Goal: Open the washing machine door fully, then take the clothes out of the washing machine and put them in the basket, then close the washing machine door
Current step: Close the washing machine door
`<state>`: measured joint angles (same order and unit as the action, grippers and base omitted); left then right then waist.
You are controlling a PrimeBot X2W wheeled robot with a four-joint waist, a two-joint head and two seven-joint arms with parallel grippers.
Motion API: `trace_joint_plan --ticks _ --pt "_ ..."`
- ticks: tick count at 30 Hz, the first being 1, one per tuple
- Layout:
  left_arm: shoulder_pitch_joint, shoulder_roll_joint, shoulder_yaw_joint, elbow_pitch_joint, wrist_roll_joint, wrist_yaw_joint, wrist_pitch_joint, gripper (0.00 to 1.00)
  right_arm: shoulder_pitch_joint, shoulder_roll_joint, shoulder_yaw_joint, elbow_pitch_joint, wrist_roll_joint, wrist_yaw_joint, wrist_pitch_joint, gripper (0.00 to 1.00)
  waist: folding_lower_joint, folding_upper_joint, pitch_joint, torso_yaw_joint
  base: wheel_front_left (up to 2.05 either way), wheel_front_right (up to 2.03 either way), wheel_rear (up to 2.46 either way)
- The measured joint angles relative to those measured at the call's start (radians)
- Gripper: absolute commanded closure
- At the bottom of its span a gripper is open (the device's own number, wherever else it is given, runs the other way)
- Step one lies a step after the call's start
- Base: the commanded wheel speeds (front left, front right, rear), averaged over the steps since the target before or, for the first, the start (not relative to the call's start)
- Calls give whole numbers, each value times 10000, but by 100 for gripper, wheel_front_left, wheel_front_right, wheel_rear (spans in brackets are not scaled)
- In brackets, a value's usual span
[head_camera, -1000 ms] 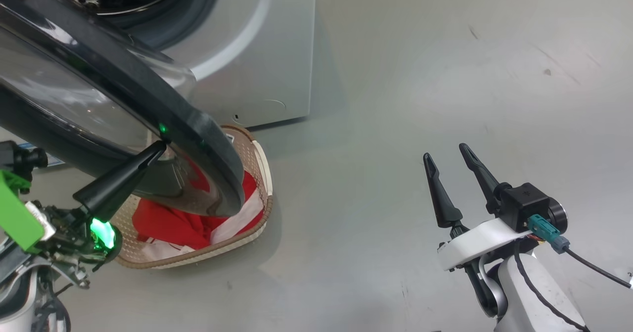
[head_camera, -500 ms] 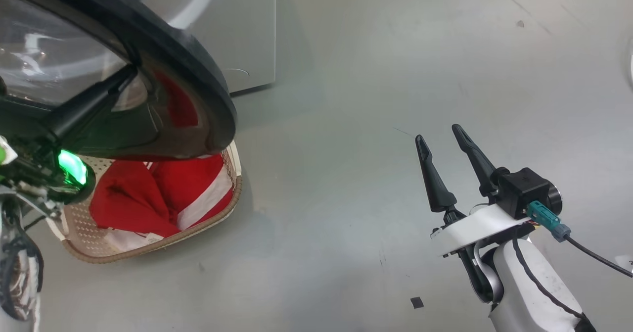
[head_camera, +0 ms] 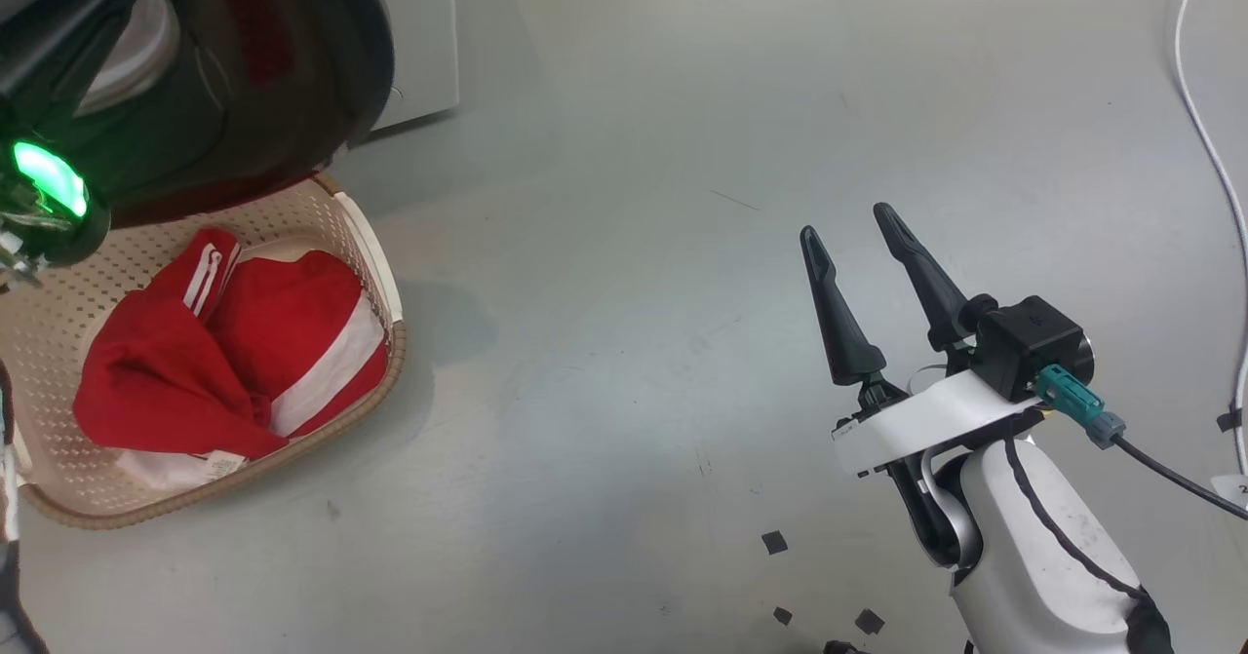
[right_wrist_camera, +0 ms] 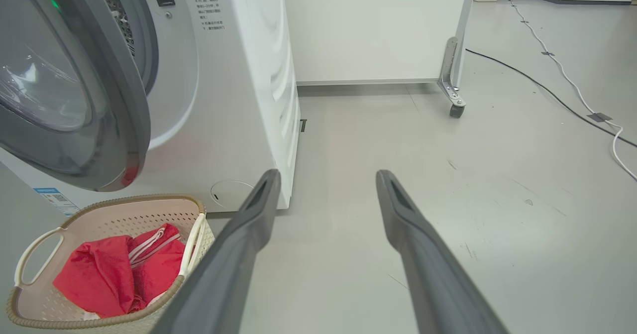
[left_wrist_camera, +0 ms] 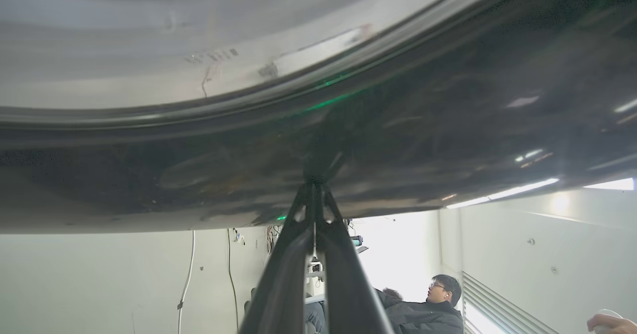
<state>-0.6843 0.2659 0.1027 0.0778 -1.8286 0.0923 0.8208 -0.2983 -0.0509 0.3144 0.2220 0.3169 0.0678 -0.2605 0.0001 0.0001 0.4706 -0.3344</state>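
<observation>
The door (right_wrist_camera: 107, 125) stands part-way open, swung out from the washer (right_wrist_camera: 239, 75) with its lower edge hanging above the far end of the basket (head_camera: 49, 342). Its wide rim is glossy black plastic, mirror-like enough to carry a red reflection, and it curves round a bulging bowl of clear glass. The left hand (left_wrist_camera: 315, 187) is fully closed and grips nothing: its 2 long, dark, tapered fingers are pressed together into 1 point, and that point seems to rest on the rim's outer face. The clothes (head_camera: 195, 362), soft red fabric with white stripes, lie crumpled inside the basket, so I judge the unloading done and the closing of the door the step in hand. The next move calls for a steady push along the door's arc toward the opening until the latch catches. The tip sits on a slick, curved surface and could skid, so the push should stay square to the rim. The washer's panels are smooth white. The basket is cream plastic, a rounded rectangle with perforated walls, a brown woven-look rim and white handles. Well apart, the right hand (head_camera: 846, 223) hangs wide open and empty over the smooth, scuffed grey floor (head_camera: 634, 293).
</observation>
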Motion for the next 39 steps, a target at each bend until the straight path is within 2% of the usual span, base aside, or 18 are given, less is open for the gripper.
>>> trace_joint_plan --ticks 10,17,21,30,36,37,38,39 --pt "-1123 -79 -75 928 171 42 -449 100 -57 21 84 -4 13 -88 0 0 0 0 267 -231 0 0 0" --pt "-1560 -171 -121 1453 453 35 -564 100 -180 21 123 4 75 -182 0 0 -1 0 259 -203 0 0 0" --pt "-1581 -305 -320 1714 454 -113 -550 100 -214 21 36 4 73 -192 0 0 -1 0 221 -72 0 0 0" --pt "-1572 -631 -447 1879 441 -742 -297 100 -214 19 -224 84 -115 -267 0 0 -1 0 85 460 0 0 0" --pt "-1185 -846 -462 2004 410 -1383 -209 100 -214 19 -416 171 -211 -267 0 0 -1 0 -89 929 0 0 0" --pt "-1039 -934 -481 2023 407 -1496 -209 93 -214 17 -458 186 -230 -267 0 0 -1 0 -125 1014 0 0 0" --pt "-889 -1014 -489 2038 380 -1618 -207 72 -213 15 -485 215 -276 -267 -2 0 -1 0 -162 1101 0 0 0" --pt "-744 -1099 -491 2056 332 -1699 -207 45 -213 13 -518 255 -307 -267 0 0 -1 0 -203 1193 0 0 0"
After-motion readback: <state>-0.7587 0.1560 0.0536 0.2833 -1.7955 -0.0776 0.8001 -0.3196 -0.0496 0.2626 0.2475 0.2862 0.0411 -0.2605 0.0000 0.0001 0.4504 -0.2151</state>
